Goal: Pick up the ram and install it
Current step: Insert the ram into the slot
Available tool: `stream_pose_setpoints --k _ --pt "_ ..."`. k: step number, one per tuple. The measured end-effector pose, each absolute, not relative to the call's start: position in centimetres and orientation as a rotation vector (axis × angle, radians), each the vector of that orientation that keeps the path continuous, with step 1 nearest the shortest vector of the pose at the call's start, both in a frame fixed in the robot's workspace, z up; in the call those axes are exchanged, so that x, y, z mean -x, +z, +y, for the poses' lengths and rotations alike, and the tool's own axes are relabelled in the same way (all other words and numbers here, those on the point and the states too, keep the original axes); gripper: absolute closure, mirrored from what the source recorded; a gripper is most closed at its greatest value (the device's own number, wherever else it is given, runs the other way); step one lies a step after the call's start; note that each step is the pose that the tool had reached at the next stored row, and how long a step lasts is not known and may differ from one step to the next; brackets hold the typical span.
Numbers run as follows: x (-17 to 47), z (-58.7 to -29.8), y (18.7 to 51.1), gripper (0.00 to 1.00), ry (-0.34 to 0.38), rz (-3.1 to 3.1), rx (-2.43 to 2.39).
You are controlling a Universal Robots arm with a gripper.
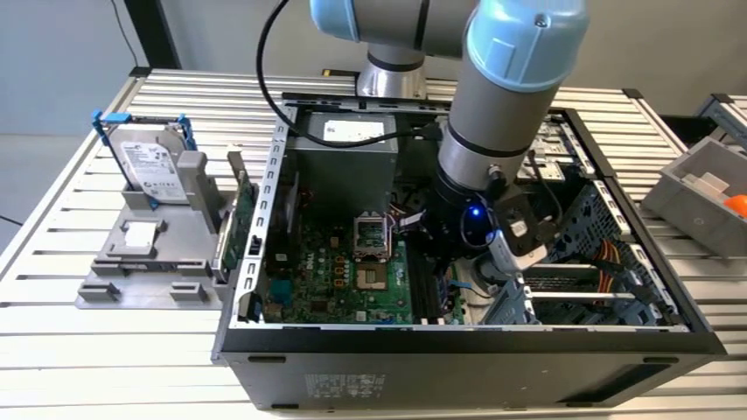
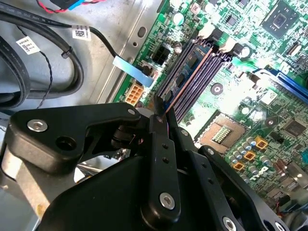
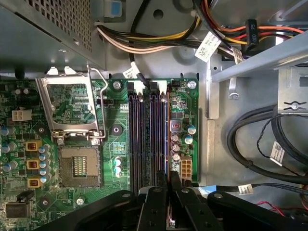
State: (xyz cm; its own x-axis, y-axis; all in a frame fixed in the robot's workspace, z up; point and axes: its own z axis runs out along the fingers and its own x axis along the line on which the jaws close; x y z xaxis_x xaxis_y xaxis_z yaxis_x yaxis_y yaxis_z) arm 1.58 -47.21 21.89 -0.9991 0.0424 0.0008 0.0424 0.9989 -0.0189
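Gripper (image 2: 162, 111) low inside the open computer case (image 1: 467, 337), fingers (image 2: 159, 144) pinching the ram (image 2: 190, 79) edge-on, stick lying along the outermost black slot of the motherboard (image 3: 72, 125), beside the empty slots (image 3: 139, 134).

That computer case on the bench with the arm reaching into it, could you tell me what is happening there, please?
The robot arm is reaching down into the open computer case. Its gripper is shut on the ram, a thin stick held on edge right at the long memory slots of the motherboard, beside the open processor socket. Whether it is fully seated cannot be told.
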Motion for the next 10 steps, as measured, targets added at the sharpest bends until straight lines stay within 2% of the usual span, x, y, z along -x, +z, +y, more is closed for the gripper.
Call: stream_pose_setpoints --k 10 --pt "-1.54 -47.27 21.62 1.0 0.029 -3.14 0.062"
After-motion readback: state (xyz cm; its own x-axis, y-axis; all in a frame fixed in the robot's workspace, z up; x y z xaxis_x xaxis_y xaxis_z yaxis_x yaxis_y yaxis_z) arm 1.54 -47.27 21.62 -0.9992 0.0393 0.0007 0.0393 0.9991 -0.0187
